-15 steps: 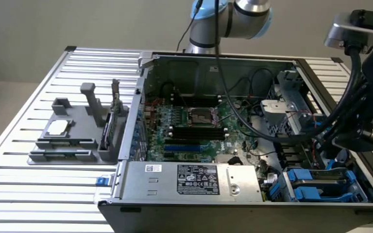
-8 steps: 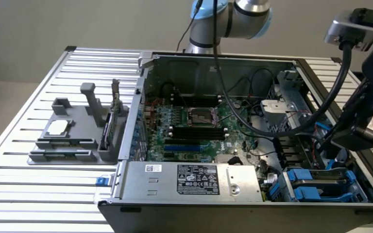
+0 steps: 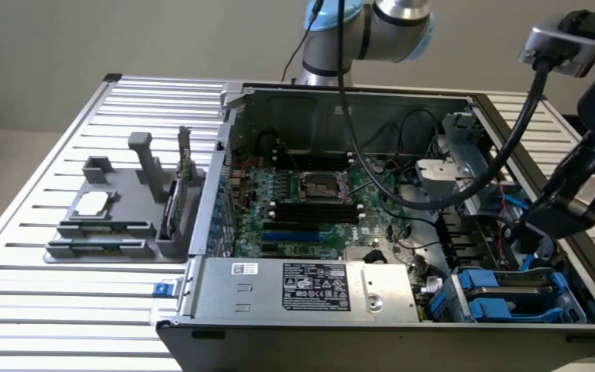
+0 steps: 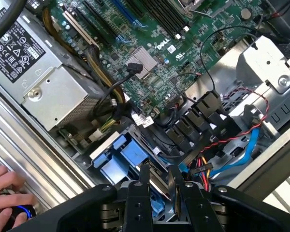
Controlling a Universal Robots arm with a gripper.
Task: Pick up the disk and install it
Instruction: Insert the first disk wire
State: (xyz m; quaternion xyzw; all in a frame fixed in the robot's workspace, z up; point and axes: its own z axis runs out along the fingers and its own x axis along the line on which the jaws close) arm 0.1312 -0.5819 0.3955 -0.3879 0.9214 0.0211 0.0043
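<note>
One pincer (image 3: 534,252) hangs in the drive bay of one open computer case (image 3: 218,147) on the tabletop (image 3: 39,310). Its two fingers (image 4: 140,182) are clamped on the one disk (image 4: 159,191), held edge-on beside the blue caddies (image 4: 131,155) and one power-supply box (image 3: 308,288). One hand (image 4: 5,193) lies just outside the case wall

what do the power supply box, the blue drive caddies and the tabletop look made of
Power supply box: bare sheet metal, dull silver-grey, folded edges and screws showing.
Blue drive caddies: likely moulded plastic, uniform glossy blue.
Tabletop: probably aluminium, pale ribbed slats with a soft sheen.
</note>
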